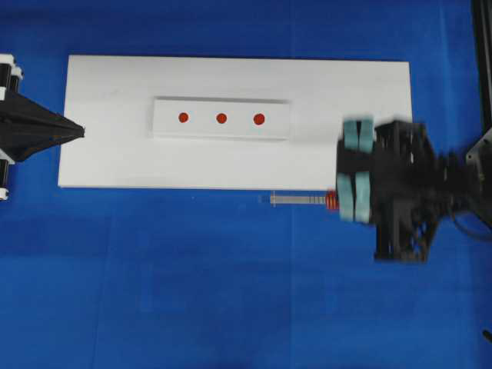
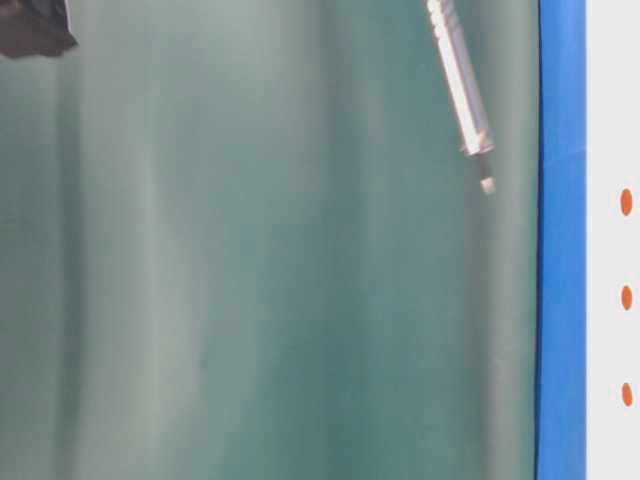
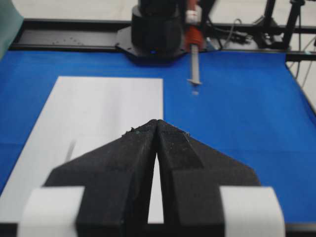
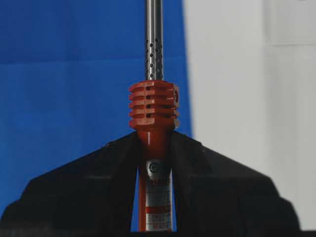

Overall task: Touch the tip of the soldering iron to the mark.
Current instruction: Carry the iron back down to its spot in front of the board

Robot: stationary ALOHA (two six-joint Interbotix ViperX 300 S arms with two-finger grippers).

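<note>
Soldering iron [image 1: 300, 200] sits in the right hand [image 4: 154, 148], jaws closed tight on the orange-red handle just behind the ribbed collar, so the silver shaft sticks out straight from the hand. In overhead view the shaft runs approx. parallel to the near long edge of the white board [image 1: 100, 161], tip to the left, over the blue worktop [image 1: 192, 292] and just outside the board. The mark [image 1: 221, 118], middle one of 3 red dots on the white block [image 1: 165, 127], lies up and to the left of the tip, across the board edge. So the coming move, I judge, needs the tip carried sideways onto the board, then down. Left hand [image 3: 157, 128] is closed with nothing in it, resting at the board's left end; the right is the one nearer w/ the tool.
</note>
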